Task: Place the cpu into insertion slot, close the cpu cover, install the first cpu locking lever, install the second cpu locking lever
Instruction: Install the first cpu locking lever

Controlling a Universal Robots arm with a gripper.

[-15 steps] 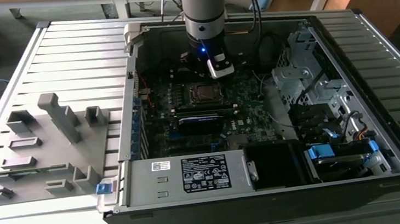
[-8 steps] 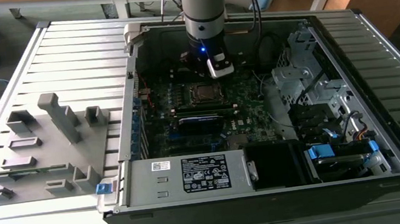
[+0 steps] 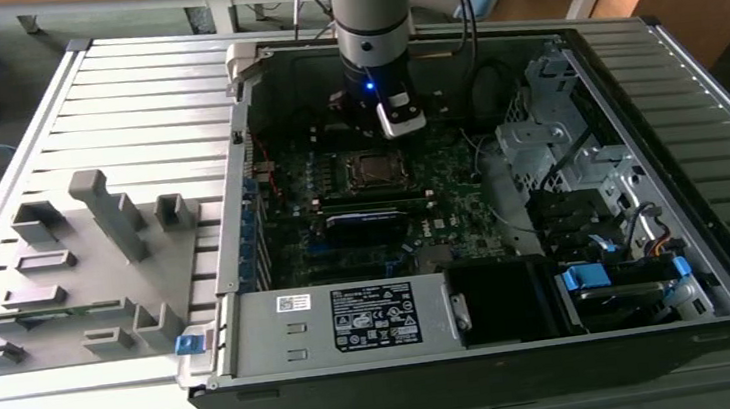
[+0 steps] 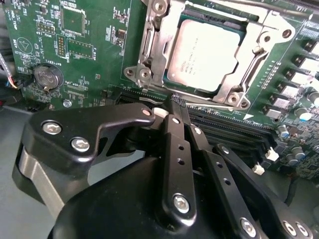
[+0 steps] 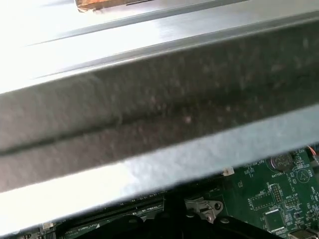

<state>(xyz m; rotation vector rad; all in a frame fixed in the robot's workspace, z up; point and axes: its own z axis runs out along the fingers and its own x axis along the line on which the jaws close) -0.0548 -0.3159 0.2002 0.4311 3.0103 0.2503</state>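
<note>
The cpu, a dull silver square chip, lies in the insertion slot on the green motherboard. The cpu cover, a silvery frame, lies flat around the chip's edges. A thin metal lever runs along one side of the socket. My gripper hovers over the black memory slots right beside the socket, its black fingers shut together with nothing between them. In the exterior view my gripper hangs just behind the socket inside the open computer case.
The case walls surround the board, and one metal wall is close to the wrist. A power supply and drive cages are at the front. A grey fixture tray lies at the exterior view's left. A coin battery sits on the board.
</note>
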